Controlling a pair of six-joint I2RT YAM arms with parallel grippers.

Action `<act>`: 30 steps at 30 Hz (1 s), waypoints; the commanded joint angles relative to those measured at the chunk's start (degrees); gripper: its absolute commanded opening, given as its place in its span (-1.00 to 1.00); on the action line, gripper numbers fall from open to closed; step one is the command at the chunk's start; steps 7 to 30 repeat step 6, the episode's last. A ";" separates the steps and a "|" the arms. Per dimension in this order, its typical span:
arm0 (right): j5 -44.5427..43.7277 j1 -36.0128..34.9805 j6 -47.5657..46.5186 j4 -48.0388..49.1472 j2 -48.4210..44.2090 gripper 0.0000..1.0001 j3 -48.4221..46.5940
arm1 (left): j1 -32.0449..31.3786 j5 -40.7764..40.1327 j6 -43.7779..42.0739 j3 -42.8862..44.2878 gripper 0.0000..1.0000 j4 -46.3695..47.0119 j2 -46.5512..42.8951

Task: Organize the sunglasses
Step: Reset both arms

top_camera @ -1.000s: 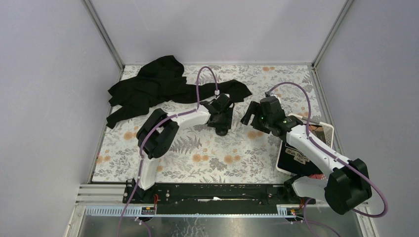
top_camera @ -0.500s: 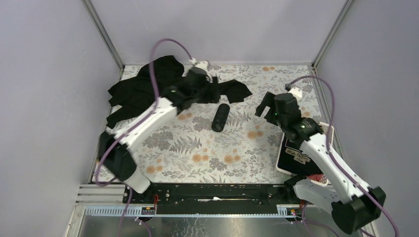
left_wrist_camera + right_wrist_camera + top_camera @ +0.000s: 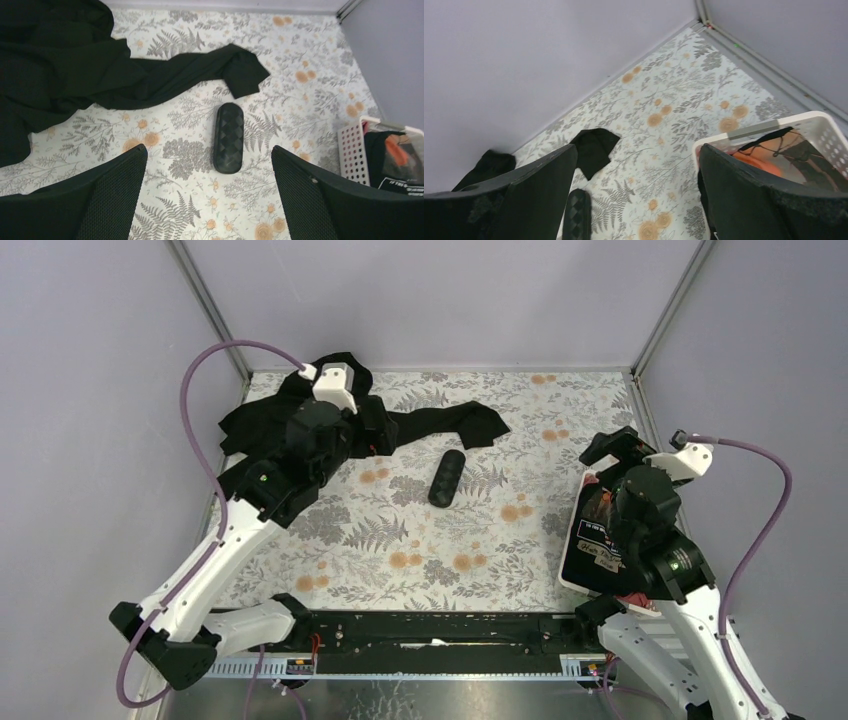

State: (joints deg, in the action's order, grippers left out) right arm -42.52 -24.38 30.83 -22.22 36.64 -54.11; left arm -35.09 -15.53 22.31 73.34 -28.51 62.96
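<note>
At far left of the floral-print surface [image 3: 420,550]:

1. Black garment [image 3: 255,425], crumpled in a heap against the far left corner. One long strip of it runs rightward along the far side and ends in a folded tip near the middle.

2. Left pincer [image 3: 207,147], raised above the garment and aimed toward the centre. Its jaws are spread wide, released, with nothing between them.

3. Black glasses case [image 3: 446,478], an oval hard shell with a diamond-quilted lid. The lid is shut. It lies flat near the centre of the surface, long axis running near to far, just short of the garment's tip and apart from it.

4. Sunglasses, not to be seen in any view. Whether they lie inside the shut case cannot be told.

5. Right pincer [image 3: 638,146], held high over the right side by the far end of the basket. Its jaws are fully parted, released, and hold nothing.

6. White perforated basket [image 3: 769,126], against the right edge of the surface. It holds dark items, something orange, and a black piece with white lettering.
</note>
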 commanded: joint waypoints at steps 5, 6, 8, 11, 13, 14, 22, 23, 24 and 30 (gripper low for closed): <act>-6.88 0.13 1.08 0.53 2.95 0.99 0.39 | 0.02 -0.74 -1.37 -2.29 0.93 -0.47 0.56; -6.88 0.12 1.36 -0.13 3.47 0.99 0.20 | 0.02 -0.75 -1.53 -2.06 0.93 -0.41 0.58; -6.88 0.12 1.36 -0.13 3.47 0.99 0.20 | 0.02 -0.75 -1.53 -2.06 0.93 -0.41 0.58; -6.88 0.12 1.36 -0.13 3.47 0.99 0.20 | 0.02 -0.75 -1.53 -2.06 0.93 -0.41 0.58; -6.88 0.12 1.36 -0.13 3.47 0.99 0.20 | 0.02 -0.75 -1.53 -2.06 0.93 -0.41 0.58; -6.88 0.12 1.36 -0.13 3.47 0.99 0.20 | 0.02 -0.75 -1.53 -2.06 0.93 -0.41 0.58; -6.88 0.12 1.36 -0.13 3.47 0.99 0.20 | 0.02 -0.75 -1.53 -2.06 0.93 -0.41 0.58; -6.88 0.12 1.36 -0.13 3.47 0.99 0.20 | 0.02 -0.75 -1.53 -2.06 0.93 -0.41 0.58; -6.88 0.12 1.36 -0.13 3.47 0.99 0.20 | 0.02 -0.75 -1.53 -2.06 0.93 -0.41 0.58; -6.88 0.12 1.36 -0.13 3.47 0.99 0.20 | 0.02 -0.75 -1.53 -2.06 0.93 -0.41 0.58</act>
